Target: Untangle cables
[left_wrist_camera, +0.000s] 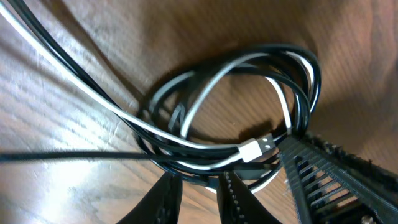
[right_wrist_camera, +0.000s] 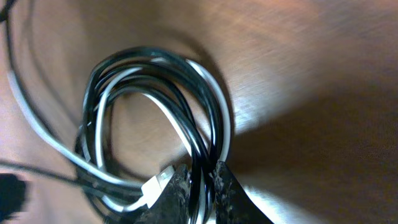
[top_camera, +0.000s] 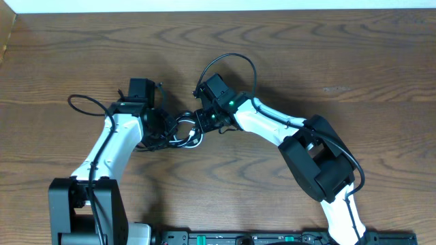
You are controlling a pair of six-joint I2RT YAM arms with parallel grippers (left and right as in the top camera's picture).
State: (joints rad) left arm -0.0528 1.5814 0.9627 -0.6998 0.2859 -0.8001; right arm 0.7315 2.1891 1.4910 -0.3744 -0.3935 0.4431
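1. The cables [top_camera: 182, 133] lie near the middle of the table [top_camera: 327, 61], between the two wrists. They are wound together into one small coil: black strands with a white cable [left_wrist_camera: 205, 106] threaded through them.
2. The right gripper [right_wrist_camera: 200, 186] is clenched on the near edge of the coil. Black strands are pinched between its fingers, and the white cable runs just beside them.
3. The left gripper [left_wrist_camera: 198, 190] is seen with its fingers narrowly parted. Bare wood shows in the gap and nothing is pinched there, though the lowest loops cross just beyond the tips.
4. The cables are judged light, limp and smooth-skinned. The loops can be expected to slide over one another and to keep some of their curl. A hard pull on the whole bundle is likely to tighten the tangle rather than free it.
5. The best hold is judged to be the white plug [left_wrist_camera: 258, 148], which lies on top of the coil — a short stiff end that can be gripped firmly and led back through the loops. The white cable is also the easiest to follow against the black.
6. The free tails running off from the coil in the left wrist view are a second choice — thin cord may be lost from the fingers if it is taken too lightly.
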